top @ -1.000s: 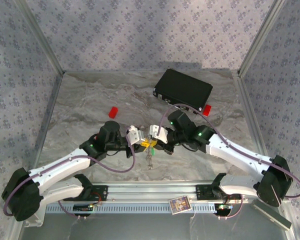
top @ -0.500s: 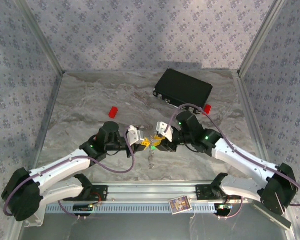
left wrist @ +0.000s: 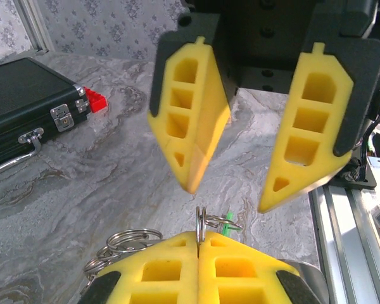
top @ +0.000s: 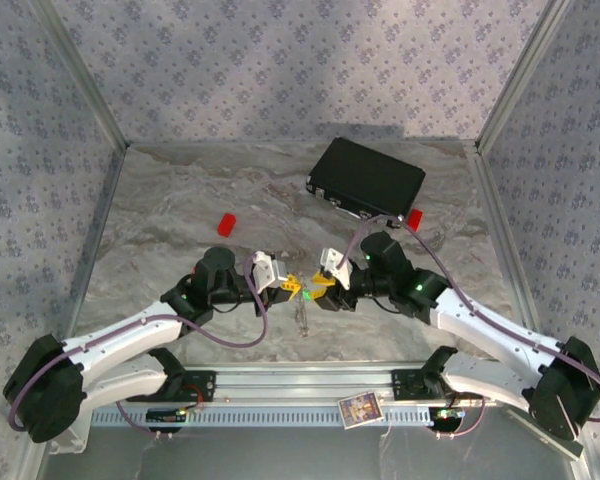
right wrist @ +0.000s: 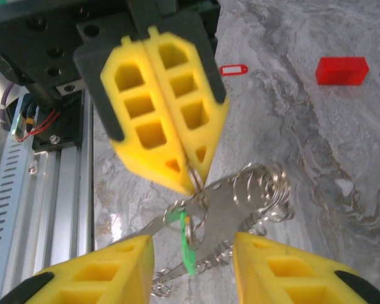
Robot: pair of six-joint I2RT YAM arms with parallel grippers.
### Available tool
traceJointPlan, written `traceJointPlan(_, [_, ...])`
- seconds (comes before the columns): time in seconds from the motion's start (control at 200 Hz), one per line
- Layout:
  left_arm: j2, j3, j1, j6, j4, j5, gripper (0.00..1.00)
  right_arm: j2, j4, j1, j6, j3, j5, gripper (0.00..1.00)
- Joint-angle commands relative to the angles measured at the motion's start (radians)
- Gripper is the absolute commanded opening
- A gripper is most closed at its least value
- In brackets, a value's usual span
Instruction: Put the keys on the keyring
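While the left gripper point(right wrist: 191, 185) stayed clamped shut on it, the keyring point(right wrist: 261, 190) was a bunch of silver split rings plus chain, hanging over the near-centre table point(top: 180, 210) with the green key point(right wrist: 187, 248) dangling off it. Right gripper point(left wrist: 228, 197) had opened since a second ago, fingers either side, gripping nothing. Red-and-white key point(right wrist: 233, 69) lay on the table to the left. Card point(top: 358, 409) on near rail: print unreadable.

The top camera looks down from high behind the near edge, taking in the whole worktop point(top: 170, 200). Each wrist camera sits close behind its own claw and faces the other arm. Both close views share the left claw point(left wrist: 198, 244) and right claw point(right wrist: 193, 244).
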Motion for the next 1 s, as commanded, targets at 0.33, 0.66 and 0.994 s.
traceJointPlan(0.33, [0.005,0.001,-0.003,-0.019,0.08,0.019,0.0,0.034,0.057,0.022,0.037,-0.02,-0.003,0.38])
traceJointPlan(0.66, [0.001,0.003,-0.004,-0.02,0.084,0.022,0.0,0.046,0.031,0.025,0.011,-0.002,0.024,0.15])
traceJointPlan(0.994, [-0.004,0.003,-0.004,-0.014,0.094,0.029,0.0,0.06,-0.023,0.019,-0.029,0.031,0.043,0.03])
